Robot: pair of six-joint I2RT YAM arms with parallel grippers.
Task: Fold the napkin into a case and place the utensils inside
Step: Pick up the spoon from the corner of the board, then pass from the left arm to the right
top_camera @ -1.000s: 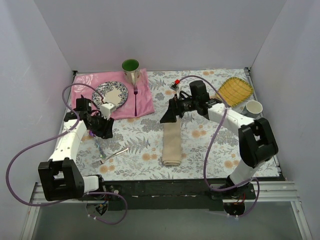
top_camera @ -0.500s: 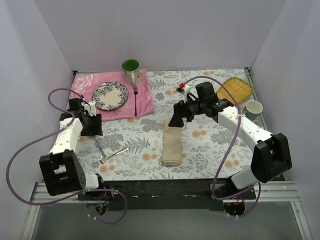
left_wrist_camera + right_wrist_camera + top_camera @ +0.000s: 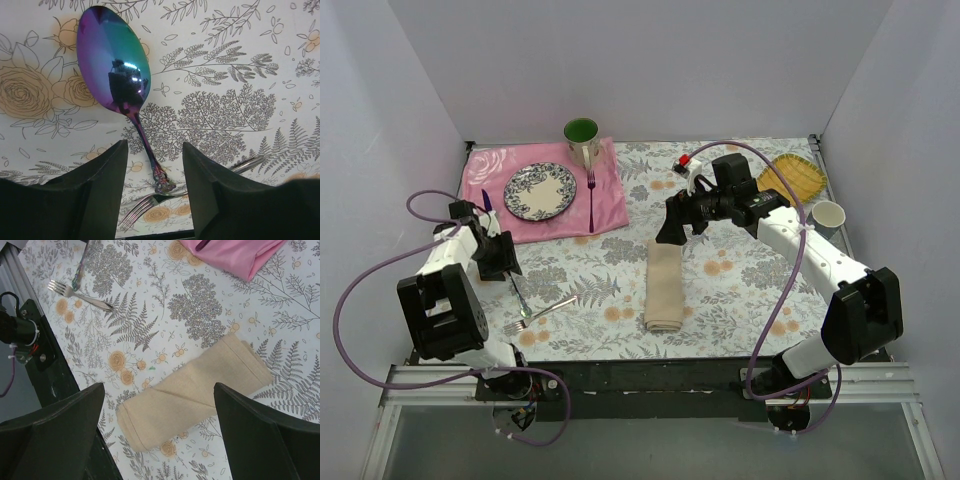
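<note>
Your left claw (image 3: 154,149) stands partly open, its jaws astride the thin neck of the spoon (image 3: 113,62) without pinching it. The spoon lies flat on the flowered table (image 3: 610,265) at the left, bowl toward the pink mat (image 3: 610,205), handle end just beside the tines of the small fork (image 3: 542,312). Your right claw (image 3: 672,224) hangs spread wide and empty over the far end of the case (image 3: 664,285), which lies as a narrow oblong mid-table, well apart from both utensils.

The step in hand looks like picking up the spoon. Keep the handle centred between the jaws, sink until the pads almost meet the table, then close slowly: the metal is slim and slick and lies flat, so it may skid or pivot. Stay on the neck near the bowl so that you do not drag the fork along. You will need the case's mouth, and I cannot tell which end is open.

Against a second ago, your left arm has drawn back toward its base and its claw sits slightly further left. Your right arm has swung its elbow out to the right, and its claw is a little farther right. Spoon, fork and case lie where they did
</note>
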